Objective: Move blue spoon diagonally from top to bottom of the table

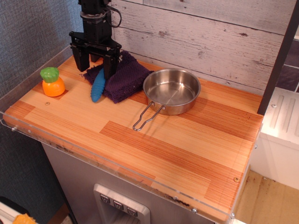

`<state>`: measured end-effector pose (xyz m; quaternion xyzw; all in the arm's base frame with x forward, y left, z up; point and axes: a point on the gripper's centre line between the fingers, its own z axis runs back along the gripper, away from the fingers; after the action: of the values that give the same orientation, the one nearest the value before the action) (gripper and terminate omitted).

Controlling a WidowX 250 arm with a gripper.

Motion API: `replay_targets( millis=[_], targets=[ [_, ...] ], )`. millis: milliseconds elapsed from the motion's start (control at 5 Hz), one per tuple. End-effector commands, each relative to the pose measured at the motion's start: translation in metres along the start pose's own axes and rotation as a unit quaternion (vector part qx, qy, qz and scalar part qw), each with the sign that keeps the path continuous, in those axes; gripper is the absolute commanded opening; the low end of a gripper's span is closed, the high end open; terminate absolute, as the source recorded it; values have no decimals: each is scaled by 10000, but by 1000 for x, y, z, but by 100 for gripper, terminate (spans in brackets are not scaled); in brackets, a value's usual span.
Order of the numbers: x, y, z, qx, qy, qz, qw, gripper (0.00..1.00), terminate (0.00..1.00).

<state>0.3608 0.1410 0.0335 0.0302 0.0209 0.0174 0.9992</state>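
The blue spoon [98,86] lies at the back left of the table [154,140]. Its ribbed blue handle points toward the front and rests half on a purple cloth [122,77]. Its metal bowl is hidden behind the gripper. My black gripper [95,64] hangs over the upper end of the spoon with its two fingers spread wide apart. It is open and holds nothing.
A steel pan [171,90] with a wire handle [145,119] stands right of the cloth. An orange toy with a green top [52,82] sits at the left edge. A clear acrylic rim [117,170] runs along the front. A plank wall is behind.
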Motion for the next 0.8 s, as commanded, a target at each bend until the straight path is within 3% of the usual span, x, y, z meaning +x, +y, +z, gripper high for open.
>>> replay_targets(
  millis=[0, 600],
  targets=[
    [4, -10, 12, 121, -168, -137, 9997, 100, 0],
    [3, -6, 8, 107, -89, -88, 9999, 100, 0]
  ],
)
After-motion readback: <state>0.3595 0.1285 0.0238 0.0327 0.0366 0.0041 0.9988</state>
